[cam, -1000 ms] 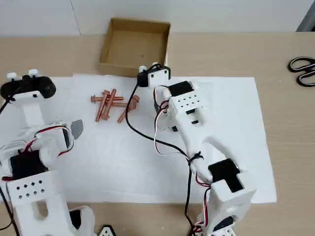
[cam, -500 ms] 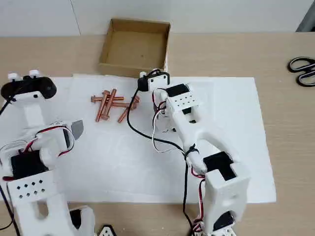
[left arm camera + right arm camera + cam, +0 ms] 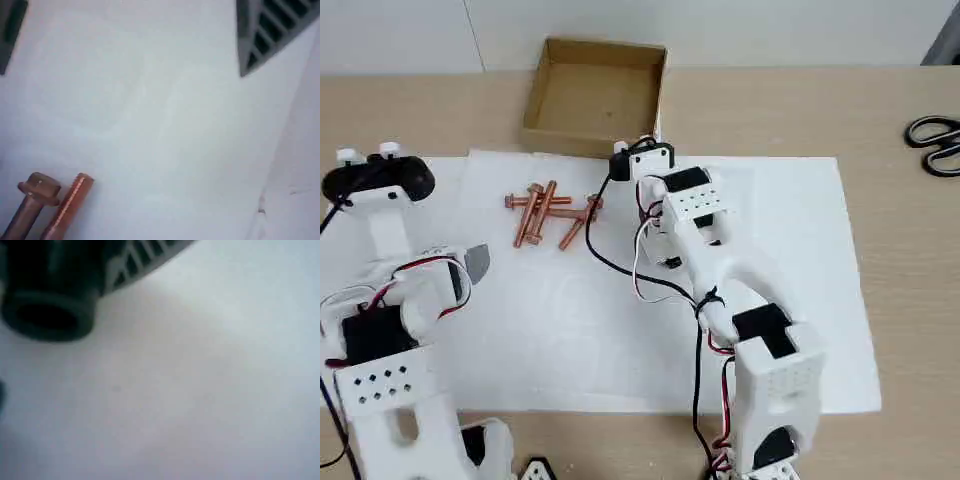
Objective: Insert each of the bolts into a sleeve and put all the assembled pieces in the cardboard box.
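Copper bolts [image 3: 550,212] in loose pile on white sheet [image 3: 570,320], far-left part, just near of cardboard box [image 3: 595,95]; box at far edge of table [image 3: 820,110], touching sheet's far border. Dark sleeve [image 3: 47,315] open end showing, hard against right gripper [image 3: 125,260], low over sheet; cannot tell how its jaws stand. Right arm [image 3: 700,215] stretched to spot right of pile, near box corner. Left gripper [image 3: 122,72] near-left of pile, jaws wide, holding nothing. Scissors [image 3: 935,140] far right on table
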Motion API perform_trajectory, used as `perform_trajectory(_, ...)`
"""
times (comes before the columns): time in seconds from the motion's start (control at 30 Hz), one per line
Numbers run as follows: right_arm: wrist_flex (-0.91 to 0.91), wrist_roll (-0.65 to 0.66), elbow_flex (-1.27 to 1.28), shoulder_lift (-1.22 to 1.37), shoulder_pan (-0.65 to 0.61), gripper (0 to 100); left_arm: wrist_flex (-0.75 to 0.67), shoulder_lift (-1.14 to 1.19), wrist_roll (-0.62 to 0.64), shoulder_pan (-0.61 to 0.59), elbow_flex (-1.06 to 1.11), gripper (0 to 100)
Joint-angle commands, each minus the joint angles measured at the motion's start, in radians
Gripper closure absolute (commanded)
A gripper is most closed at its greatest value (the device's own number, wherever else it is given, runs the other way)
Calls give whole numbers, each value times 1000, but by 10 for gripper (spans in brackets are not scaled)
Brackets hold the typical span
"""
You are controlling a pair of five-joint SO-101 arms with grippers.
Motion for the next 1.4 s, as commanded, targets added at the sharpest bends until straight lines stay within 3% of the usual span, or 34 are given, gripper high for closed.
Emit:
perform_trajectory(0.0, 131, -5, -127, -38, -15, 995, 5, -15, -3, -8, -5, 720)
perform_trajectory(0.37, 355, 35, -302, -225, -4, 995, 68, 28, -31, -2, -82, 720)
perform_trajectory(0.7, 374, 32, -302, -289, 21, 995, 239, 545, -106, 0, -492, 720)
perform_trajectory(0.87, 394, 31, -301, -291, 22, 995, 226, 706, -109, 48, -602, 720)
perform_trajectory(1.1, 394, 31, -301, -289, 22, 995, 69, 891, -104, 190, -618, 720)
perform_trajectory(1.37, 394, 31, -301, -286, 22, 995, 6, 1160, -23, 201, -832, 720)
